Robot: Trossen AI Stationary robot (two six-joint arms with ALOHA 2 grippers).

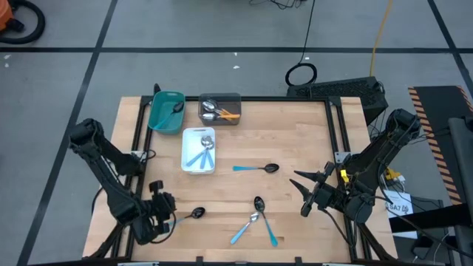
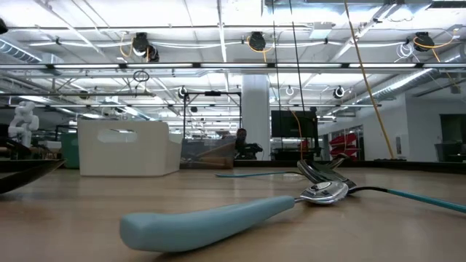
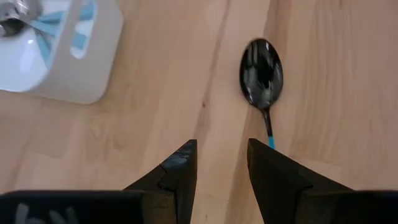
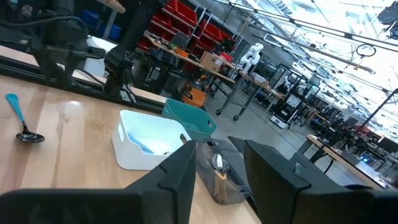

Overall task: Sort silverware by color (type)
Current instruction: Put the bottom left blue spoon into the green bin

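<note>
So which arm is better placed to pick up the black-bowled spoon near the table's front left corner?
Left. The left gripper sits open right beside that spoon, which lies just ahead of its fingers in the left wrist view. The right gripper waits open at the table's far right, nearer the other loose spoons.

My table [image 1: 295, 140] is light wood, smooth, with thin lines running along the boards. The spoon [image 3: 262, 78] near my left gripper [image 3: 221, 165] has a shiny black bowl, like a mirror, and a thin blue plastic handle. The spoon handle [image 2: 207, 222] closest in the low view is matt blue plastic, and its bowl is shiny silver metal. My white tray [image 1: 198, 151] looks like smooth plastic. My fingers [image 3: 177, 177] are dull black.
</note>
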